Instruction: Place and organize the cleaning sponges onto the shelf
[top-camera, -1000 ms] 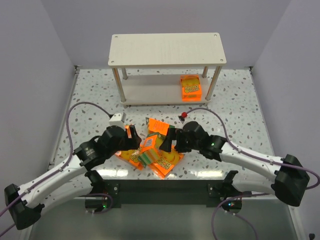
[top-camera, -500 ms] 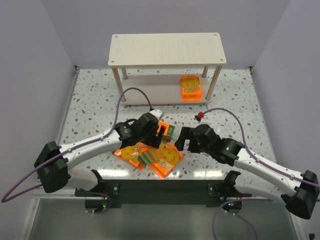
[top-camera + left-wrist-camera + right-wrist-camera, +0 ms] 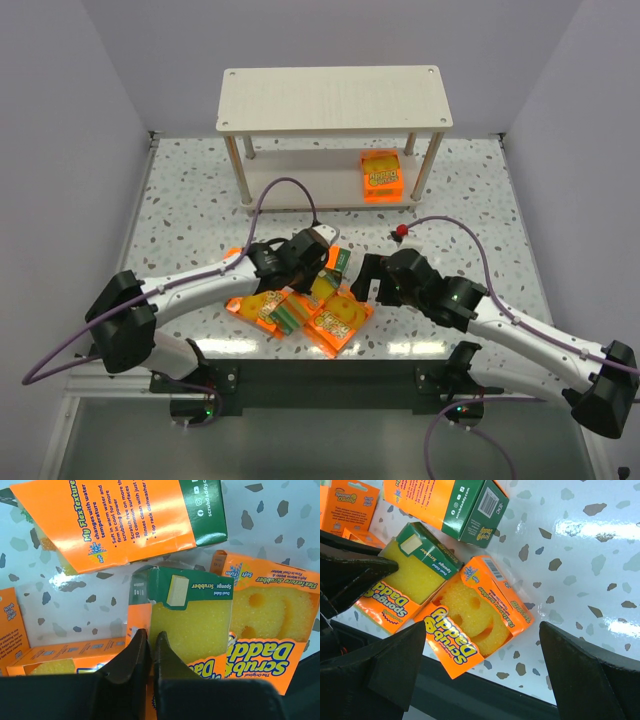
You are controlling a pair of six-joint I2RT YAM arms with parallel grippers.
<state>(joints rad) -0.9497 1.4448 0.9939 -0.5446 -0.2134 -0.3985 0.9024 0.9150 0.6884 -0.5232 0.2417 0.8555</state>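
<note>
The pale two-tier shelf (image 3: pixel 330 100) stands at the back, with one orange cleaning sponge pack (image 3: pixel 381 177) upright on its lower board, right end. Several more packs lie in a loose pile (image 3: pixel 300 305) near the front edge. My left gripper (image 3: pixel 322 268) (image 3: pixel 151 637) is down in the pile, jaws shut on the orange side wall of a green-headed pack (image 3: pixel 195 620) (image 3: pixel 415 575). A smiley-face pack (image 3: pixel 270 625) (image 3: pixel 475 615) lies beside it. My right gripper (image 3: pixel 362 282) (image 3: pixel 482 627) hangs wide open just right of the smiley pack, touching nothing.
A pack lying printed-back up (image 3: pixel 125 520) (image 3: pixel 445 502) sits just behind the gripped one. Purple cables loop over the speckled table (image 3: pixel 180 210), one carrying a red marker (image 3: pixel 401 231). The dark front table edge (image 3: pixel 485 695) runs right under the pile.
My left arm swung in from the left over the pile and its jaws closed on the green-headed pack's side. The right gripper drew back a little to the right and stayed open.
</note>
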